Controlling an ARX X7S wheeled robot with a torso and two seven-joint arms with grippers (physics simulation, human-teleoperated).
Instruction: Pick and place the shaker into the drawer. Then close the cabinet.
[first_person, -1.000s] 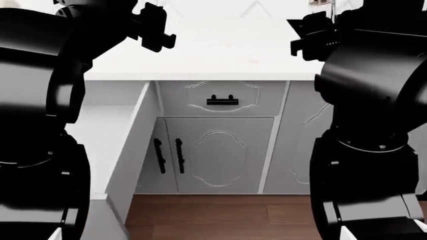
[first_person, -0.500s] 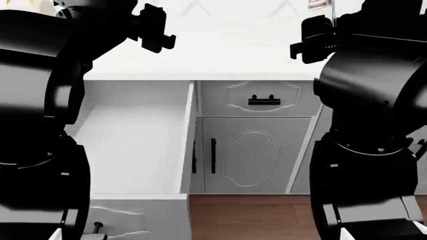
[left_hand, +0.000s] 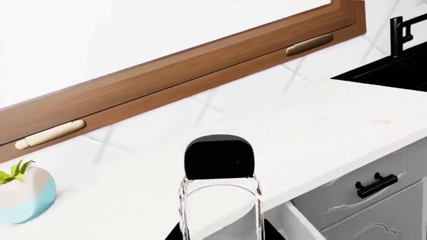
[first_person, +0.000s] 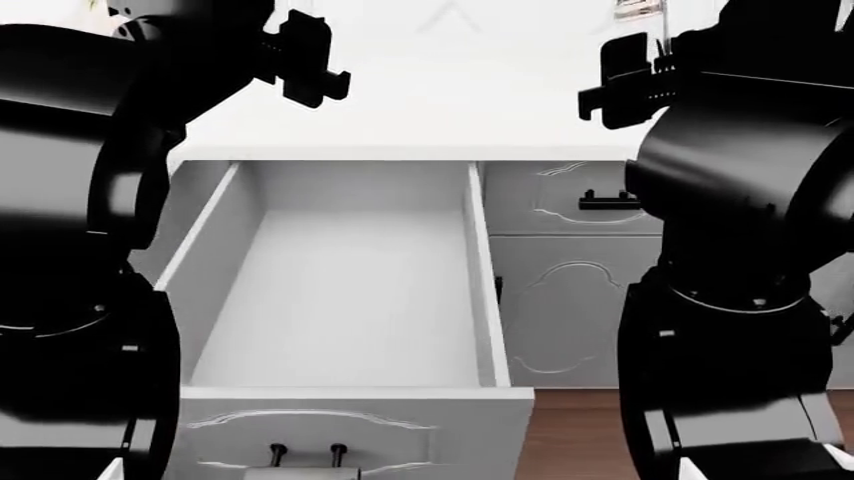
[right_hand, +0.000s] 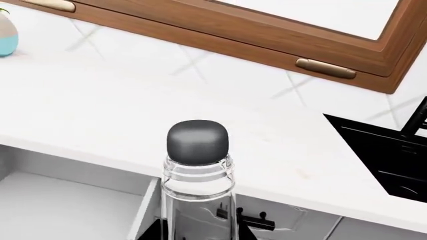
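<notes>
The drawer (first_person: 334, 300) of the cabinet (first_person: 567, 300) stands pulled out at 6 o'clock from me, and nothing lies inside it. The step in hand, I judge, is to bring the shakers I hold to the open drawer. I hold one in each pincer; the small object (first_person: 638, 8) at 1 o'clock, cut by the frame, is the one in my right pincer. I should carry them there slowly. My left pincer (first_person: 314, 65) and right pincer (first_person: 621, 85) hang over the table; how far they are spread I cannot tell.
</notes>
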